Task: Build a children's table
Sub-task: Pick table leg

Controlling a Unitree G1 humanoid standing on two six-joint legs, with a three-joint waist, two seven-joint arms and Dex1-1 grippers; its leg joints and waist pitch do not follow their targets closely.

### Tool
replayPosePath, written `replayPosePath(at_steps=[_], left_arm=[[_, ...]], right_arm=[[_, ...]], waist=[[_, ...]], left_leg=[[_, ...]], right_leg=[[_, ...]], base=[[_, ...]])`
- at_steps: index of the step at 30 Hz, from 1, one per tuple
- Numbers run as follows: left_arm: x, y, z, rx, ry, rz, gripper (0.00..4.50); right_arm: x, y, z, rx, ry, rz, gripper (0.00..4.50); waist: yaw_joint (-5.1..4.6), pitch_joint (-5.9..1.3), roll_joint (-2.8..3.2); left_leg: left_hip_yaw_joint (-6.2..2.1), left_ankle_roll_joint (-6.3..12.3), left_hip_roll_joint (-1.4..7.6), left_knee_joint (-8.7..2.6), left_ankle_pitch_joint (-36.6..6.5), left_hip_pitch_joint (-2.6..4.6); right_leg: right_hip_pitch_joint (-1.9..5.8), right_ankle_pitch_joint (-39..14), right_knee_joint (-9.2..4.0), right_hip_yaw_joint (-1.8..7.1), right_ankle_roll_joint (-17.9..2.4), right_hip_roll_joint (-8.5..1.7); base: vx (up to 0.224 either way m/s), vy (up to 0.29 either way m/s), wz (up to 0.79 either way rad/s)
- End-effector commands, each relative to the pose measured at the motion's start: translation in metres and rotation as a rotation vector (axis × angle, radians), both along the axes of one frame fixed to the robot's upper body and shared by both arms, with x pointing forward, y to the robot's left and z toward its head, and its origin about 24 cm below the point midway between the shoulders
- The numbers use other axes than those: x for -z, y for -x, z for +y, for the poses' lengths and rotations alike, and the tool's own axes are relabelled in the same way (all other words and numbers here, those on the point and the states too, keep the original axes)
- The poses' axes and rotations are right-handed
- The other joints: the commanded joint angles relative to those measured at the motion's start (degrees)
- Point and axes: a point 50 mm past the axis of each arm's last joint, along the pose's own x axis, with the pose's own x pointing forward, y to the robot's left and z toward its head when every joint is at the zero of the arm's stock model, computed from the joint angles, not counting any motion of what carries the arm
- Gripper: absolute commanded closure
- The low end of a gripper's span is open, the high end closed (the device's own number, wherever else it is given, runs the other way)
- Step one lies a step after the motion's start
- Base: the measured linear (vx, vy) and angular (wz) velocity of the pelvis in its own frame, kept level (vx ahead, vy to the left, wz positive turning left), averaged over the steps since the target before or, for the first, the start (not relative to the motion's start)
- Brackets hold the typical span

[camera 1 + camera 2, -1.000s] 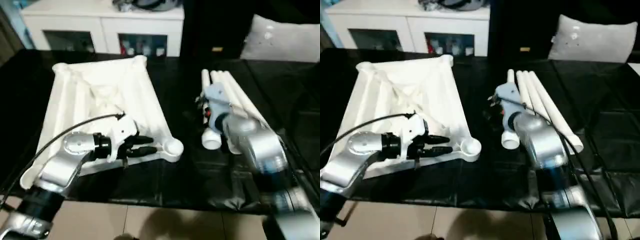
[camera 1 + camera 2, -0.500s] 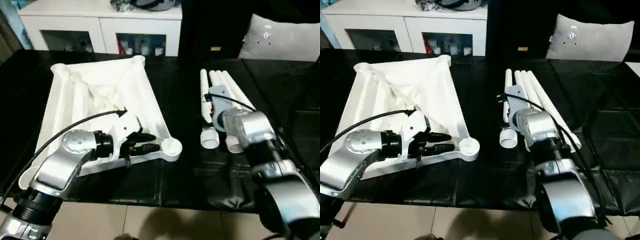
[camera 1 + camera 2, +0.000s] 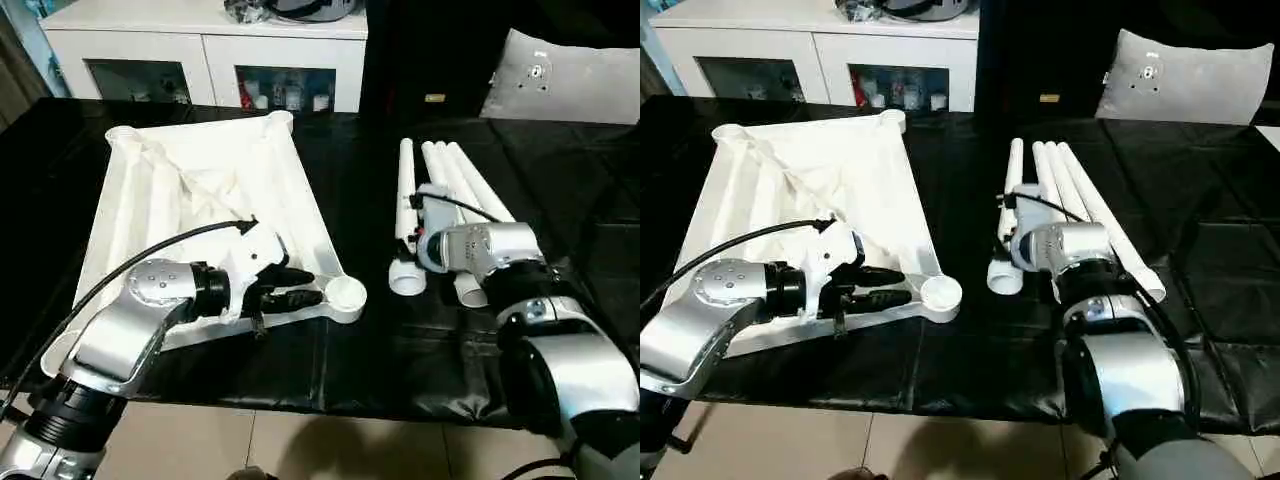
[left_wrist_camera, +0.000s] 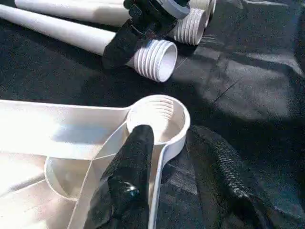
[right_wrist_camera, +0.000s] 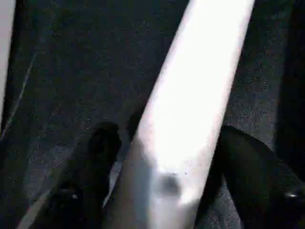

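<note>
The children's table lies in parts on a black-covered surface. The white tabletop (image 3: pixel 200 190) rests ribbed side up at the left, its near right corner socket (image 3: pixel 346 293) empty. My left gripper (image 3: pixel 300 285) is shut on the tabletop's rim just beside that socket (image 4: pixel 157 114), one finger (image 4: pixel 136 152) inside the rim and one outside. Several white legs (image 3: pixel 465 190) lie side by side at the right. My right gripper (image 3: pixel 413 238) stands open astride the leftmost leg (image 3: pixel 404 180). That leg (image 5: pixel 190 95) runs between its two fingers (image 5: pixel 95 152).
A white cabinet (image 3: pixel 210 50) with glass doors stands behind the black surface (image 3: pixel 350 170). A grey cushion (image 3: pixel 565 85) lies at the far right. The surface's near edge drops to a tan floor (image 3: pixel 300 440). Bare black cloth separates tabletop and legs.
My right arm has moved down, bringing its gripper around the leftmost leg, with the fingers narrowing. The left gripper keeps its hold on the rim.
</note>
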Motion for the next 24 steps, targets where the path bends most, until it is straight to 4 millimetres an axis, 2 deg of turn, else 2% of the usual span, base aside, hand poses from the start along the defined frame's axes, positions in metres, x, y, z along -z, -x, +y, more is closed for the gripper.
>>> replayPosePath(at_steps=[1, 10, 14, 17, 18, 19, 20, 21, 22, 23, 24], left_arm=[[-0.007, 0.0, -0.005, 0.02, 0.01, -0.018, 3.02], [-0.008, 0.0, -0.008, -0.003, 0.04, 0.003, 3.02], [-0.008, 0.0, -0.008, -0.018, 0.05, 0.012, 3.02], [-0.009, 0.0, -0.008, -0.036, 0.067, 0.003, 3.02], [-0.009, 0.0, -0.008, -0.036, 0.067, 0.003, 2.86], [-0.008, 0.0, -0.008, -0.038, 0.065, 0.0, 2.76], [-0.007, -0.001, -0.008, -0.067, 0.065, -0.012, 2.69], [-0.006, -0.003, -0.008, -0.094, 0.071, -0.017, 2.69], [-0.006, -0.003, -0.008, -0.096, 0.072, -0.018, 2.63], [-0.006, -0.006, -0.007, -0.129, 0.079, -0.037, 2.49], [-0.006, -0.009, -0.008, -0.151, 0.088, -0.051, 2.33]], right_arm=[[0.001, 0.0, -0.004, 0.008, -0.009, 0.017, 1.46], [-0.005, -0.005, -0.006, 0.019, -0.04, 0.002, 2.16], [-0.007, -0.006, -0.007, 0.015, -0.051, -0.007, 2.45], [-0.004, -0.005, -0.008, 0.004, -0.045, -0.016, 2.53], [-0.004, -0.005, -0.008, 0.004, -0.045, -0.016, 2.53], [-0.004, -0.005, -0.008, 0.003, -0.042, -0.022, 2.56], [-0.003, -0.006, -0.008, 0.002, -0.048, -0.038, 2.56], [-0.004, -0.007, -0.009, 0.013, -0.061, -0.069, 2.56], [-0.004, -0.007, -0.009, 0.014, -0.062, -0.073, 2.57], [-0.007, -0.009, -0.009, 0.024, -0.098, -0.132, 2.57], [-0.009, -0.01, -0.011, 0.04, -0.123, -0.164, 2.57]], waist=[[0.16, -3.87, 0.02], [0.17, -3.84, 0.01], [0.17, -3.83, -0.28], [0.16, -3.81, -0.16], [0.18, -3.83, -0.2], [0.2, -3.84, -0.07], [0.17, -3.88, 0.4], [0.16, -3.89, 0.63], [0.1, -3.93, 0.34], [0.2, -3.96, 0.88], [0.17, -3.94, 0.68]], left_leg=[[-0.4, 1.08, 3.58, -3.2, -1.32, 1.19], [-0.34, 1.72, 3.63, -3.14, -1.42, 1.13], [-0.25, 2.37, 3.65, -3.09, -0.97, 1.05], [-0.26, 2.49, 3.62, -3.02, -0.93, 1.04], [-0.27, 2.54, 3.62, -3.0, -0.85, 1.01], [-0.28, 2.56, 3.64, -3.0, -0.81, 1.05], [-0.36, 2.35, 3.64, -2.97, -0.93, 1.08], [-0.4, 2.19, 3.64, -2.94, -1.07, 1.12], [-0.4, 2.13, 3.7, -2.94, -1.01, 1.09], [-0.49, 2.01, 3.62, -2.89, -1.03, 1.1], [-0.4, 2.18, 3.7, -2.87, -1.18, 1.07]], right_leg=[[2.45, 12.52, -3.02, 1.62, -17.05, -4.19], [2.38, 11.89, -3.02, 1.56, -17.53, -4.13], [2.36, 12.02, -3.03, 1.53, -17.79, -4.13], [2.34, 11.83, -3.1, 1.56, -17.7, -4.17], [2.39, 11.81, -3.07, 1.58, -17.69, -4.22], [2.31, 11.74, -3.07, 1.56, -17.62, -4.2], [2.28, 12.05, -3.01, 1.52, -17.56, -4.16], [2.27, 12.35, -3.01, 1.53, -17.57, -4.15], [2.38, 13.31, -3.01, 1.56, -17.64, -4.2], [2.38, 13.78, -2.95, 1.54, -17.62, -4.21], [2.48, 14.85, -3.09, 1.63, -17.15, -4.17]], base=[[0.0, 0.0, 0.0], [0.0, 0.0, 0.0], [0.0, 0.0, 0.0], [0.0, 0.0, 0.0], [0.0, 0.0, 0.0], [0.0, 0.0, 0.0], [0.0, 0.0, 0.0], [0.0, 0.0, 0.0], [0.0, 0.0, 0.0], [0.0, 0.0, 0.0], [0.0, 0.0, 0.0]])
